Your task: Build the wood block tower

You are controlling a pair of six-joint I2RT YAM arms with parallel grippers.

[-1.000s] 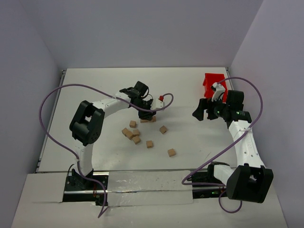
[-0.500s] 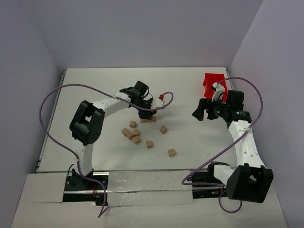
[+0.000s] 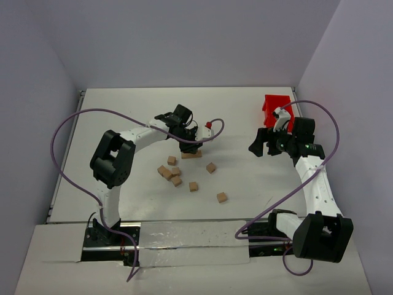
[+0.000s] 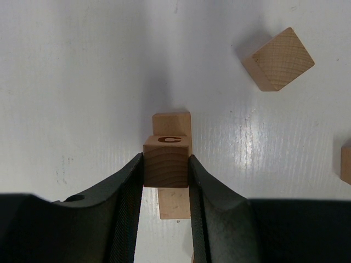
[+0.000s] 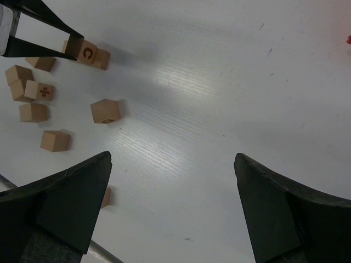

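My left gripper (image 4: 167, 164) is shut on a wood block (image 4: 167, 163) marked "C" and holds it over a short row of wood blocks (image 4: 172, 123) lying on the table. I cannot tell whether it touches them. In the top view the left gripper (image 3: 189, 146) is at the table's middle, over that row (image 3: 193, 155). Several loose wood blocks (image 3: 176, 180) lie in front of it. The held block also shows in the right wrist view (image 5: 86, 52). My right gripper (image 3: 261, 145) is open and empty, well to the right, above bare table (image 5: 181, 164).
A red bin (image 3: 276, 106) stands at the back right, behind my right arm. Single blocks lie at mid-table (image 3: 210, 167) and nearer the front (image 3: 221, 197). A purple cable with a red tip (image 3: 209, 126) loops just behind the left gripper.
The left gripper with its block has shifted very slightly over the row. The right arm has barely moved.
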